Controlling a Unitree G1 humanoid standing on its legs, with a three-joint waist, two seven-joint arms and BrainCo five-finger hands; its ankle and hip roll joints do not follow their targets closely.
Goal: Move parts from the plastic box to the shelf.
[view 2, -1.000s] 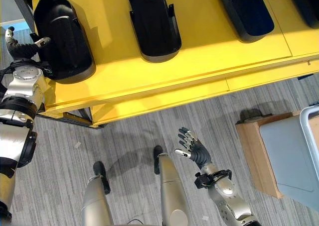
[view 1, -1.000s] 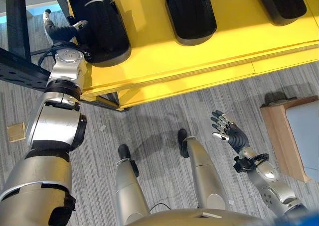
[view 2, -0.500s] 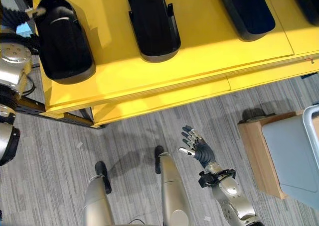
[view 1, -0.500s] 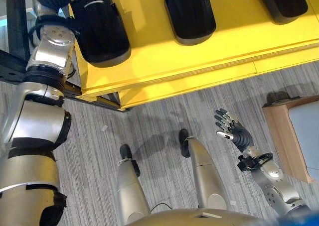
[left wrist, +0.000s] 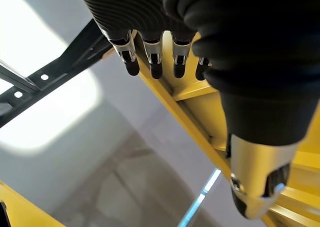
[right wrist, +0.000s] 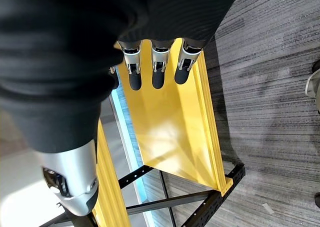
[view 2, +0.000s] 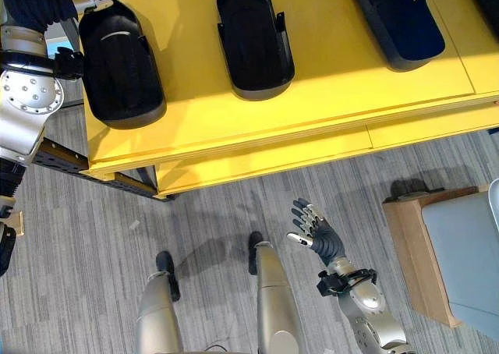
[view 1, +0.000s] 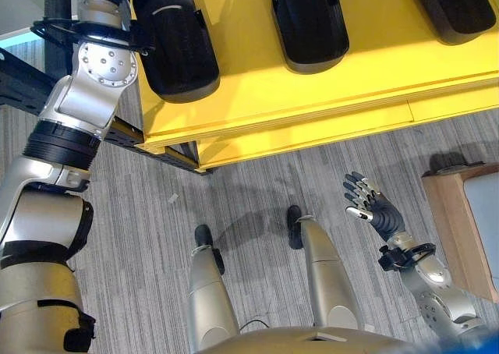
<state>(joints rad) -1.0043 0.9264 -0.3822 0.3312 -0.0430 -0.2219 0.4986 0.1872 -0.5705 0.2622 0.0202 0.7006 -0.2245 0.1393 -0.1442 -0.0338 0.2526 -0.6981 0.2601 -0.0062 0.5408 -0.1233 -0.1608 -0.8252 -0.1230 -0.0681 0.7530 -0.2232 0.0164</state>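
4 black parts [view 2: 121, 61] lie on the yellow shelf [view 2: 312, 112], the leftmost at its left end. The left hand [view 2: 35, 3] is raised beside that part, fingers [left wrist: 152, 62] loosely straight, holding nothing. The right hand [view 1: 373, 207] hangs over the grey floor [view 1: 257, 182], fingers spread wide, empty. A wooden stand [view 2: 409, 249] sits at right

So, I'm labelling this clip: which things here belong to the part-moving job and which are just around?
Job:
- yellow shelf
- black parts lying on it
- left hand, up by the leftmost part
- right hand, open, holding nothing, low over the floor

Just around:
- wooden box
- scraps on the carpet
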